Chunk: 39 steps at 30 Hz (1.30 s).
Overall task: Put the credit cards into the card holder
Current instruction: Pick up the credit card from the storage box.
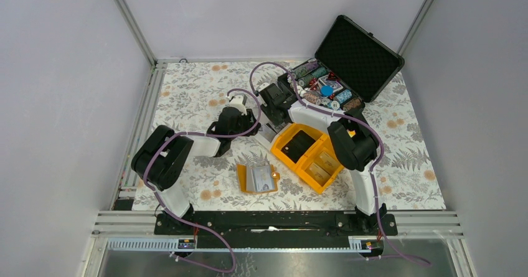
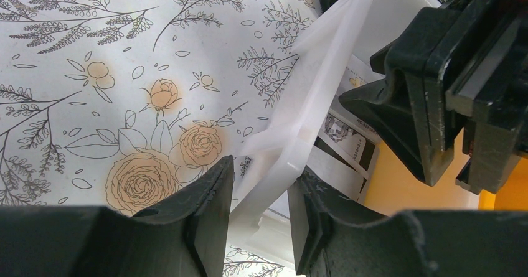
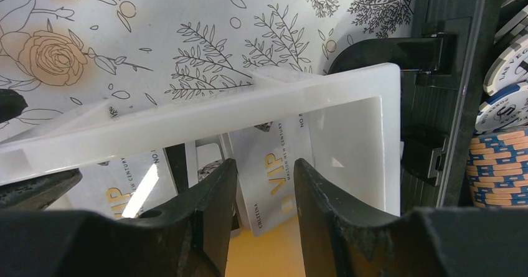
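Left fingers (image 2: 223, 187) pinch the white tray (image 2: 324, 84). Right fingers (image 3: 219, 191), spread, face a credit card (image 3: 274, 180); card holder (image 1: 257, 178) lies seven o'clock of orange bin (image 1: 297, 165).

We see plain pale grey walls (image 1: 56, 71) on three sides, matte and evenly lit. Aluminium posts (image 1: 129, 20) run up the two back corners. The tabletop (image 1: 411, 183) is covered by a white cloth (image 2: 124, 71) printed with grey leaf sprigs and orange roses. Slotted aluminium rails (image 1: 436, 224) edge its near and left sides.
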Each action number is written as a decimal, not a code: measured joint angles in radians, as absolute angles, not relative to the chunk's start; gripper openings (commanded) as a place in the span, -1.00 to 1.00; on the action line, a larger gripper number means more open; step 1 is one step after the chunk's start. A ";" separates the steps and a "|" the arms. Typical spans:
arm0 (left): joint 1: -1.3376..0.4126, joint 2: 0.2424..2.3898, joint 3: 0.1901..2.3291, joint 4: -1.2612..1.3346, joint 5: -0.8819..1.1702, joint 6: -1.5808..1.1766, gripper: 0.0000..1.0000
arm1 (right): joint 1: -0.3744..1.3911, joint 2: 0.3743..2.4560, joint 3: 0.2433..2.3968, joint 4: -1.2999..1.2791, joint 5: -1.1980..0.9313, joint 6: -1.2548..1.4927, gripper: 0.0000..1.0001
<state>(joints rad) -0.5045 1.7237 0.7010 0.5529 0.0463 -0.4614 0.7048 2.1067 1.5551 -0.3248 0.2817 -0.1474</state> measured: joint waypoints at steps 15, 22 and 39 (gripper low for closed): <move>-0.505 1.724 0.701 0.553 0.046 -0.462 -0.35 | 0.714 2.103 1.555 -0.326 0.265 -0.138 -0.64; -0.505 1.723 0.701 0.553 0.046 -0.462 -0.35 | 0.713 2.065 1.546 -0.297 0.351 -0.162 -0.65; -0.505 1.723 0.701 0.553 0.046 -0.463 -0.35 | 0.698 2.069 1.526 -0.280 0.421 -0.174 -0.95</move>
